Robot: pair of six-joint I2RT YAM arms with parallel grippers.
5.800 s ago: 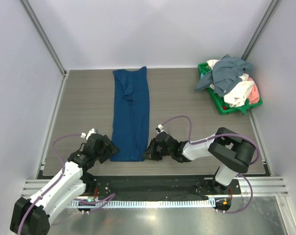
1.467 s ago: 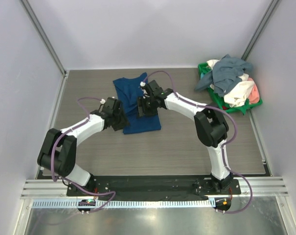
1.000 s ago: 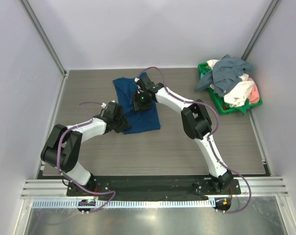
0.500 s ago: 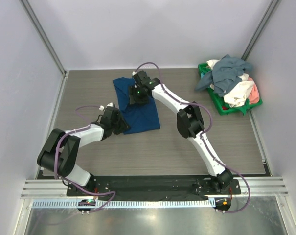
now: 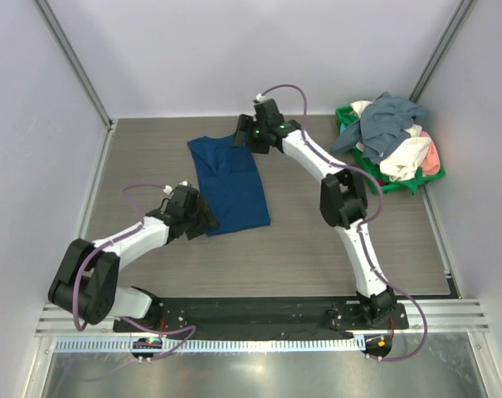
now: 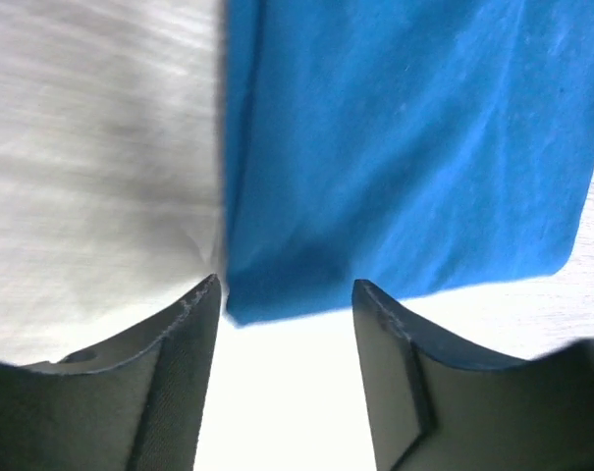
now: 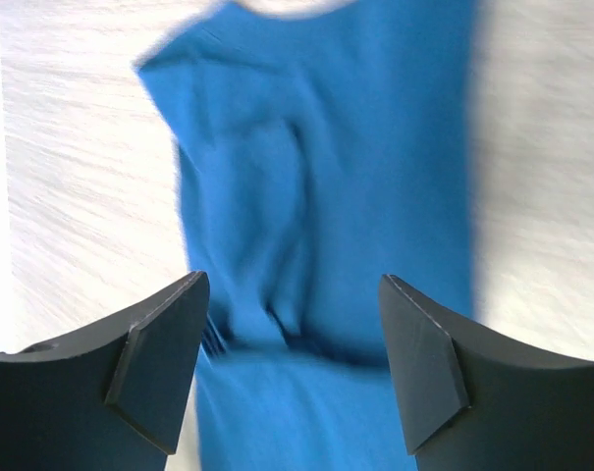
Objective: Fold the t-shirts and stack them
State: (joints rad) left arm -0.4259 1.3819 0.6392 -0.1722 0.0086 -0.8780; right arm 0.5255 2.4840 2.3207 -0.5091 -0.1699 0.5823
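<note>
Flat on wooden table (image 5: 317,240), left of centre: dark blue t-shirt (image 5: 228,184), folded into long panel, collar end toward far wall. At shirt's near-left corner, left gripper (image 5: 206,223), fingers (image 6: 179,334) spread, cloth corner just beyond tips, nothing pinched. At far-right corner, right gripper (image 5: 246,139), fingers (image 7: 159,334) spread wide above fabric, gripping nothing. Far right: more t-shirts (image 5: 390,133) heaped in green basket (image 5: 369,174).

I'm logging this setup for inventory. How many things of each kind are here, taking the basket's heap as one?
Blue shirt: 1
Basket: 1
Clothes heap: 1
Grippers: 2, the left gripper and the right gripper
Total: 5
</note>
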